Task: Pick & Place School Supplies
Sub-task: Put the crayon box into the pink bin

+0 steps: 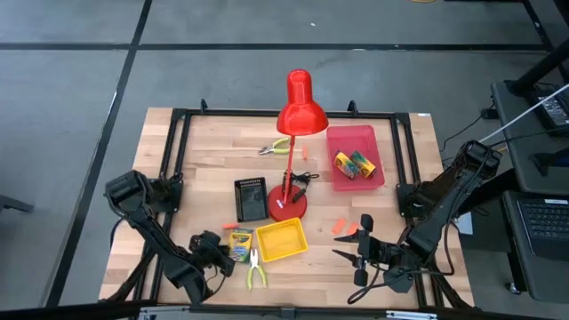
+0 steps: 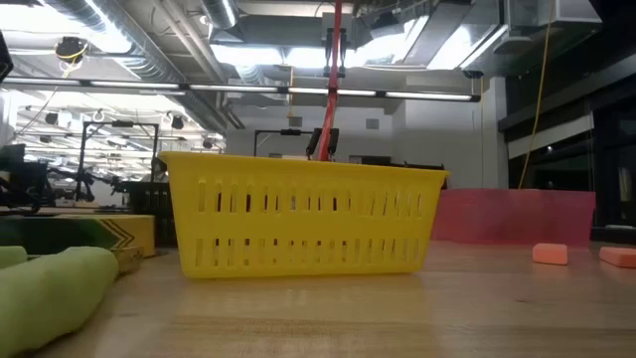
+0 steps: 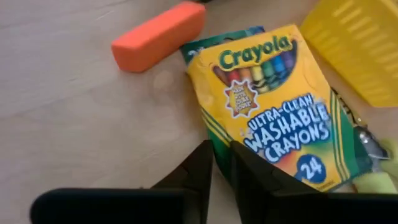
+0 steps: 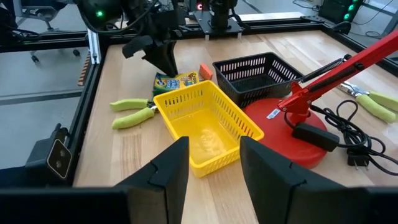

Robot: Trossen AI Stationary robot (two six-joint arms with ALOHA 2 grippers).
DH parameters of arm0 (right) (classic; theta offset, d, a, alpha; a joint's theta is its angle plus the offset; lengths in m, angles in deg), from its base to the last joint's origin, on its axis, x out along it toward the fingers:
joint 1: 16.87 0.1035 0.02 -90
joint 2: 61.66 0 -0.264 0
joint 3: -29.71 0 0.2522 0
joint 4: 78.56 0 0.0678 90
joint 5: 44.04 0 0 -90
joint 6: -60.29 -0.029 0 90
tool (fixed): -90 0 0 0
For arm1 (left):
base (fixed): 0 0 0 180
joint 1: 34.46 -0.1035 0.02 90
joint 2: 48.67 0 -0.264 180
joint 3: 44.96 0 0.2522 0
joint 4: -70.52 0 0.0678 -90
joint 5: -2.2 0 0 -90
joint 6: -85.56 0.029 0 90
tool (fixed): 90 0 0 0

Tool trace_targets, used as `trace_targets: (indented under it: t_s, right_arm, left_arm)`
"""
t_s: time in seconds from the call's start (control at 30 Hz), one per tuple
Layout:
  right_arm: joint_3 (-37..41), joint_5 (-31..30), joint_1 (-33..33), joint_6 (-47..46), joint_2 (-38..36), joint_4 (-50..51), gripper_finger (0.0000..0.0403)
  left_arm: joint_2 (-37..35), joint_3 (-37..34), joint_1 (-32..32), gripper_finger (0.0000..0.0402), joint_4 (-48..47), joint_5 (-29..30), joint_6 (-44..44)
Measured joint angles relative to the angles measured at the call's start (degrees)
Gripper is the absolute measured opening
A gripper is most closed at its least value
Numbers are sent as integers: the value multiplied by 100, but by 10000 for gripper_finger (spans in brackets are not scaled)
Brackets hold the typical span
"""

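A yellow-and-green crayon box [image 3: 273, 106] lies on top of another box near the front left [image 1: 240, 244], between an orange piece [image 3: 158, 34] and the yellow tray [image 1: 280, 240]. My left gripper [image 3: 222, 168] slants down at the box's near end, its fingers almost together. Green-handled pliers [image 1: 256, 269] lie just beside the box, toward the table's near edge. Two more crayon boxes [image 1: 354, 164] lie in the pink tray [image 1: 378, 142]. My right gripper [image 1: 348, 258] hangs open over the front right, with nothing between its fingers. My left gripper closes on the crayon box's long left edge [image 3: 212, 132], near the box's near corner. One finger [image 3: 249, 168] lies over the printed face and the other [image 3: 202, 165] stands beside the green side. The fingers slant down from the table's left. The box lies on another box.
The red desk lamp [image 1: 286, 206] stands mid-table with its cord, next to a black tray [image 1: 251, 200]. A second pair of pliers [image 1: 276, 147] lies behind the lamp. Orange pieces [image 1: 342, 228] lie right of the yellow tray. A metal frame [image 1: 182, 142] borders the table.
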Motion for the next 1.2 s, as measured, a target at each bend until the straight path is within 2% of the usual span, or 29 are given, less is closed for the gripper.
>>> trace_targets:
  t_s: [0.27,0.4,0.5,0.63,0.87,0.97,1.1,1.2]
  right_arm:
    - [0,-2,0,-5,0,31,146]
    - [0,-2,0,-15,0,40,146]
    - [0,-2,0,-17,0,41,146]
    - [0,-2,0,-17,0,41,146]
    - [0,-2,0,-15,0,49,146]
    - [0,-4,25,-41,0,105,146]
    - [0,-2,39,-133,0,187,146]
    - [0,-4,37,-168,0,241,146]
  left_arm:
    - [-239,-62,-2,45,52,340,44]
    - [-264,-62,0,10,50,392,46]
    - [-264,-62,2,7,50,620,57]
    - [-264,-62,-93,36,59,622,160]
    - [-264,-62,-445,141,-123,242,327]
    - [-264,-62,-540,174,-219,29,407]
    - [-264,-60,-614,183,-199,10,611]
    - [-267,-60,-649,164,-132,10,707]
